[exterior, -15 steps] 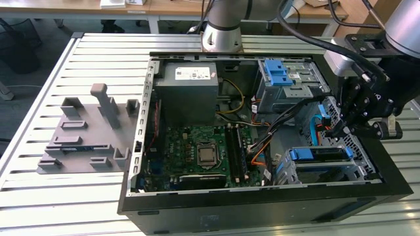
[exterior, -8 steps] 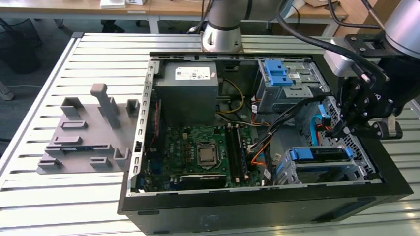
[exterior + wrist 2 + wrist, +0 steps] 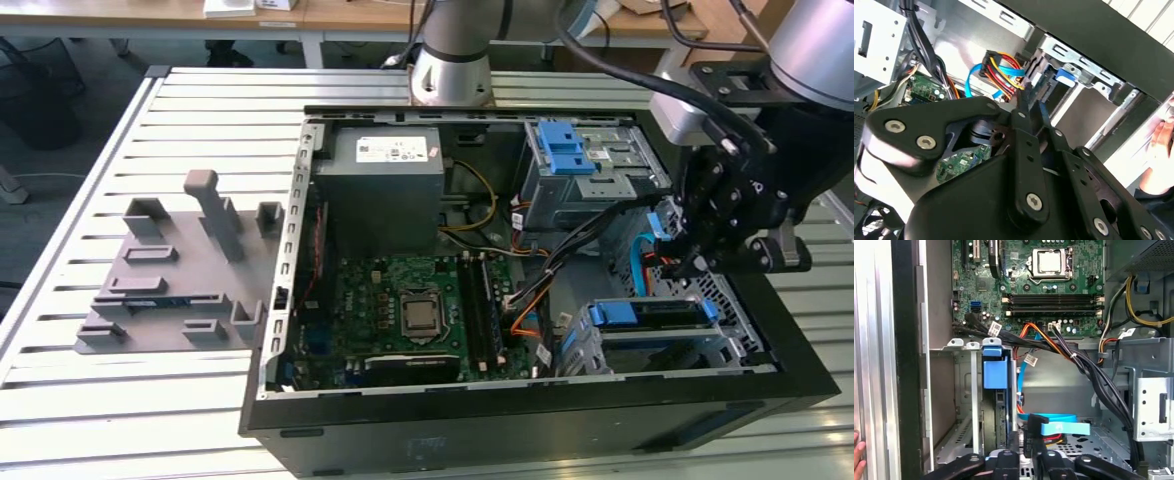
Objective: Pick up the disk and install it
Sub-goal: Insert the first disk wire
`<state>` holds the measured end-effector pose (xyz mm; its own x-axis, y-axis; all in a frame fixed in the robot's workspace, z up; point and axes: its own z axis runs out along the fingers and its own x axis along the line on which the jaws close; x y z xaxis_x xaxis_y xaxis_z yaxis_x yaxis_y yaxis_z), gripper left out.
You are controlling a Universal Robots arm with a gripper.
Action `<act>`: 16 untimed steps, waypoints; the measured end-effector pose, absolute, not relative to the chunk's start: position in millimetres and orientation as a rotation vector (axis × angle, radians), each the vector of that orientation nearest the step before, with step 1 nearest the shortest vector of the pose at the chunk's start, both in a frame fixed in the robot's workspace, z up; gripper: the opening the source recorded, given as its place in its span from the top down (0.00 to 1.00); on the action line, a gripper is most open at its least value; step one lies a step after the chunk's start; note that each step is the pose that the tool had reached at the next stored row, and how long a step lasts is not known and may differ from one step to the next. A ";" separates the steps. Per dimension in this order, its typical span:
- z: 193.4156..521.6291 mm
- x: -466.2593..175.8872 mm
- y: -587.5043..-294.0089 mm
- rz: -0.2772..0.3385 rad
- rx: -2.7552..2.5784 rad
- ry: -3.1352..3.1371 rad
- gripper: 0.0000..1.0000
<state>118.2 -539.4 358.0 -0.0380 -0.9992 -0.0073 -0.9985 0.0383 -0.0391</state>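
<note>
1. Slatted metal table (image 3: 134, 150) carries everything in the exterior view. An open computer case (image 3: 534, 420) lies on it, with the grey power-supply box (image 3: 387, 180) and the green motherboard (image 3: 414, 310) inside. A grey plastic stand (image 3: 174, 270) sits on the table just beside the case, at the exterior view's left. My claw (image 3: 701, 255) hangs over the case's side at the exterior view's right, above the drive cage. The disk (image 3: 647, 315) sits in that cage, its blue rail tab showing at the cage mouth.
2. In the second wrist view, my claw (image 3: 1033, 102) points at a bundle of coloured wires (image 3: 1004, 67) and a blue flat cable (image 3: 974, 77) beside the metal drive cage (image 3: 1079, 65). It is partly open, but I cannot tell whether it has hold of anything. A person's hand (image 3: 1161, 145) shows past the case wall.
3. In the first wrist view, the disk (image 3: 995, 372) stands on edge inside the cage, apart from my claw (image 3: 1026, 452). A black connector (image 3: 1030, 432) on coloured wires lies just beside the claw.
</note>
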 end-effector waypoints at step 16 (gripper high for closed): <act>348.3 118.1 -539.1 -0.037 -2.155 2.240 0.76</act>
<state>118.1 -539.1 348.3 -0.0383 -0.9992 -0.0072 -0.9985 0.0386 -0.0397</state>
